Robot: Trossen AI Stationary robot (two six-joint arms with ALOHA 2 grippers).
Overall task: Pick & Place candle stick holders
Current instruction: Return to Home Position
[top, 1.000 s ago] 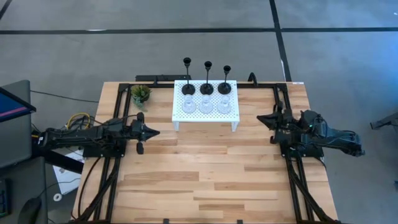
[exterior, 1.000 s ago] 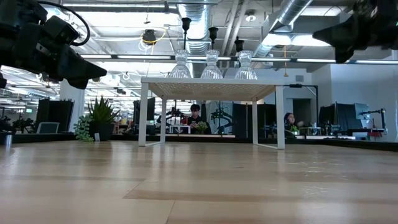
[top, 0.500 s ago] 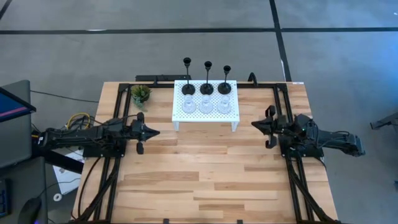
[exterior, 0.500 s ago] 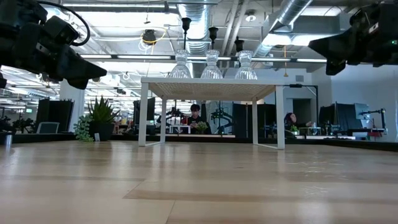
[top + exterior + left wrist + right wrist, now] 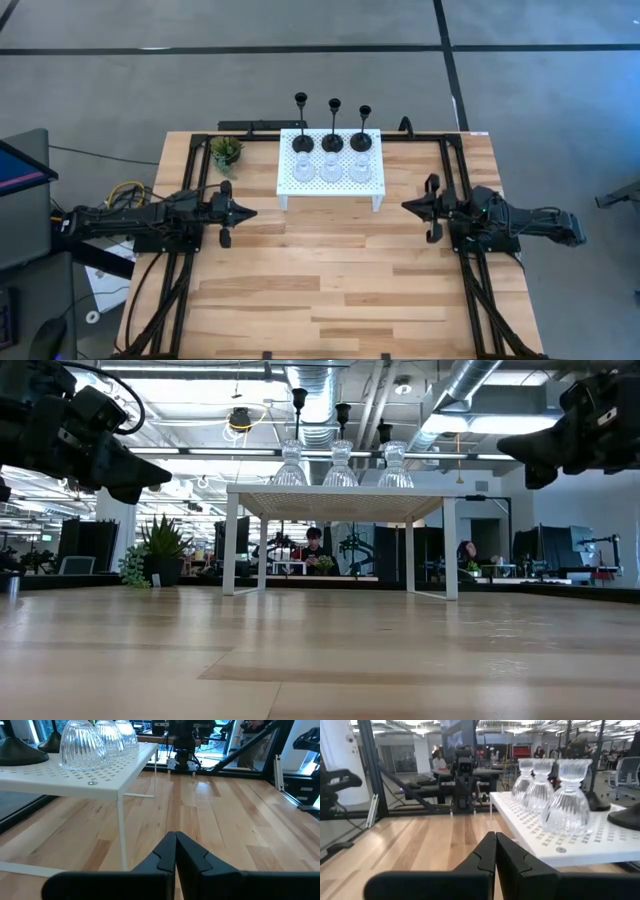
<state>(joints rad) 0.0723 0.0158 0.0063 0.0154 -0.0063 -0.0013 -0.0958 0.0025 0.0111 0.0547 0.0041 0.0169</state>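
You find all six on the white rack (image 5: 330,188), glass holders (image 5: 331,171) in its front row, black holders (image 5: 332,141) behind; glass likely slick, fragile, so grip the ribbed waist; left arm (image 5: 150,220) and right arm (image 5: 510,222) flank the rack, jaws pressed together, empty.

White hole-dotted rack (image 5: 315,188), black stemmed holders (image 5: 332,143), clear ribbed glass holders (image 5: 82,745), pale plank-striped table (image 5: 320,270), plant (image 5: 226,152) apparently green.

Low view: black holders (image 5: 343,415) show stems and cups only; bases hidden behind glass holders (image 5: 340,465) on rack (image 5: 335,500), 12 o'clock. Left arm (image 5: 70,435) cut off at 10 o'clock edge, right arm (image 5: 585,430) at 2 o'clock. Background people (image 5: 313,545) too small to tell.
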